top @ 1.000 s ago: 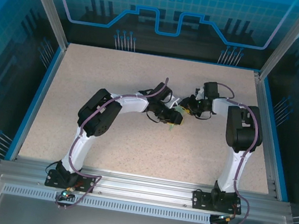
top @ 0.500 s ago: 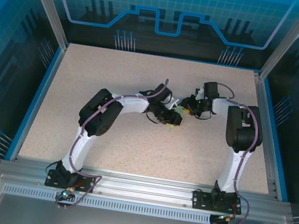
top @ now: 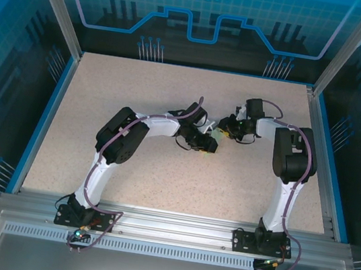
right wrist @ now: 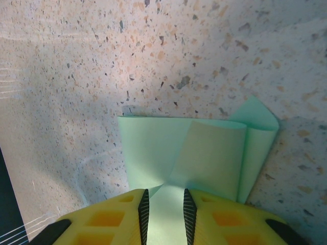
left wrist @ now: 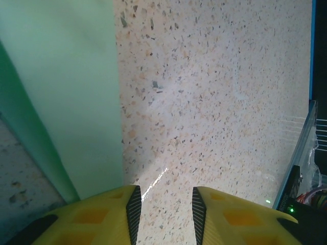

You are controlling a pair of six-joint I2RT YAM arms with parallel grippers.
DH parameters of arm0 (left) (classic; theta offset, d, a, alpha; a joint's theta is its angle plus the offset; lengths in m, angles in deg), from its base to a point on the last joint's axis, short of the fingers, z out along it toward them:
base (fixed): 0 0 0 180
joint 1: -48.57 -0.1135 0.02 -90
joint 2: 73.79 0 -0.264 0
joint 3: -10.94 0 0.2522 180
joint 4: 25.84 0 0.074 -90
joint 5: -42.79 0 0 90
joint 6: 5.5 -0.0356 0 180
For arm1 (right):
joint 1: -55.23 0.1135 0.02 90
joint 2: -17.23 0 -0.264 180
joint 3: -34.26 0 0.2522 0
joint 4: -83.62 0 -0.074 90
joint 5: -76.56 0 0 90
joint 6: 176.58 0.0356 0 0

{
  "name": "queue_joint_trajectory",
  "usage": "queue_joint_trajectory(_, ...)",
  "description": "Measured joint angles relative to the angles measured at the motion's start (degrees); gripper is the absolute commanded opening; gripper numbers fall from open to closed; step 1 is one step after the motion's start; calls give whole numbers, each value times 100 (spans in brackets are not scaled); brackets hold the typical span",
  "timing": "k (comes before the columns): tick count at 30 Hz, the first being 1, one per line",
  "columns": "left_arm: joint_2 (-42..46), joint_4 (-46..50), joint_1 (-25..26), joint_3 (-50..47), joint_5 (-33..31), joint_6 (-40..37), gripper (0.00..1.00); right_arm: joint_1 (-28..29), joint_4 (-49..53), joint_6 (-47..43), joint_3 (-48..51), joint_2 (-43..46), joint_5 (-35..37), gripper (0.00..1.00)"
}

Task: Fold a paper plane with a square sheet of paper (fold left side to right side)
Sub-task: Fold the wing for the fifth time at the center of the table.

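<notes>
Left end effector [left wrist: 163, 196] is moderately open, with nothing between the pads but bare counter [left wrist: 219, 102]. You've got the sheet of paper [left wrist: 71, 92] just beside its image-left finger, and the paper's edge runs in under that finger. Right end effector [right wrist: 164, 199] shows a narrower gap with the paper running into it; you can't tell from the wrist view whether the pads actually bite. The sheet is partly folded: one flap is doubled over, a corner pokes out past the fold, and the near portion narrows toward the fingers. From the top view, both end effectors meet nose to nose slightly right of counter centre, low over the paper.
</notes>
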Motion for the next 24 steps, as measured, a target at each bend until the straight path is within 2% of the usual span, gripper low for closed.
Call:
queue_joint_trajectory(3, 0, 15, 7, 0, -9, -55, 36, -2, 2, -22, 0, 0, -2, 25)
queue_joint_trajectory(8, 0, 85, 42, 17, -114, -157, 33, -13, 63, -131, 37, 81, 7, 15)
queue_joint_trajectory(13, 0, 111, 44, 17, -157, -240, 29, -70, 256, -249, 267, 549, -2, 7)
queue_joint_trajectory(18, 0, 133, 52, 17, -225, -256, 28, -70, 232, -273, 562, 940, -63, 6)
queue_joint_trajectory(24, 0, 140, 57, 17, -247, -256, 28, 85, 192, -210, 848, 942, -109, 6)
